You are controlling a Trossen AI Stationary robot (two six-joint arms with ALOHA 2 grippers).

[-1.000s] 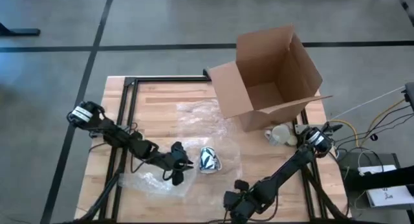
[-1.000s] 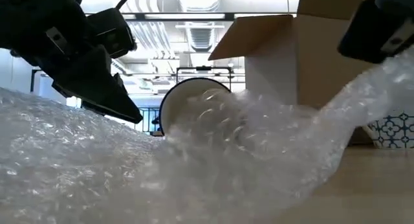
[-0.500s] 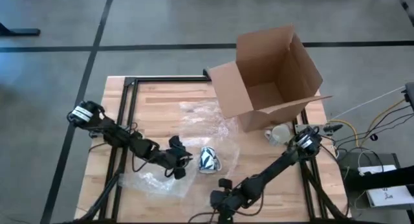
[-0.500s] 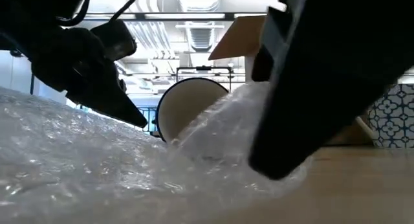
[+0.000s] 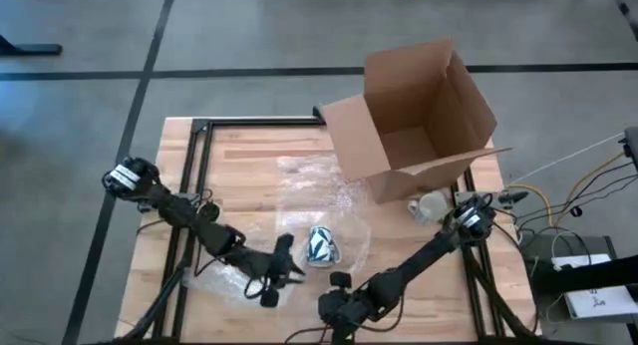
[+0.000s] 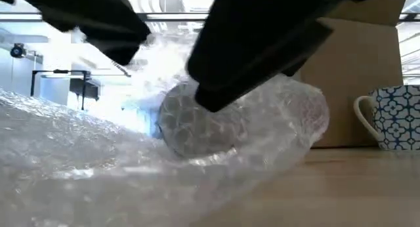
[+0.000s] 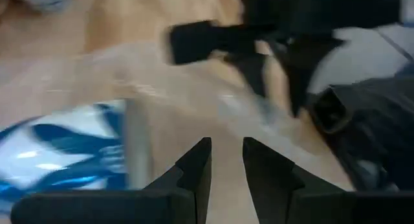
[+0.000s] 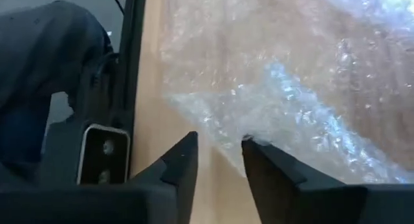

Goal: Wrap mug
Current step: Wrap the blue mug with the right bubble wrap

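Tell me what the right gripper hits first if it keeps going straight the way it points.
Probably the bubble wrap: its edge lies right before the right gripper, whose fingers stand slightly apart. Depth is unclear.

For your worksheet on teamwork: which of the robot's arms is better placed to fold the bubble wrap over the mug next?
Probably the right: its hand sits at the bubble wrap edge near the mug.

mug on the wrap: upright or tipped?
Tipped. The mug lies on its side on the bubble wrap; in the low view wrap covers it.
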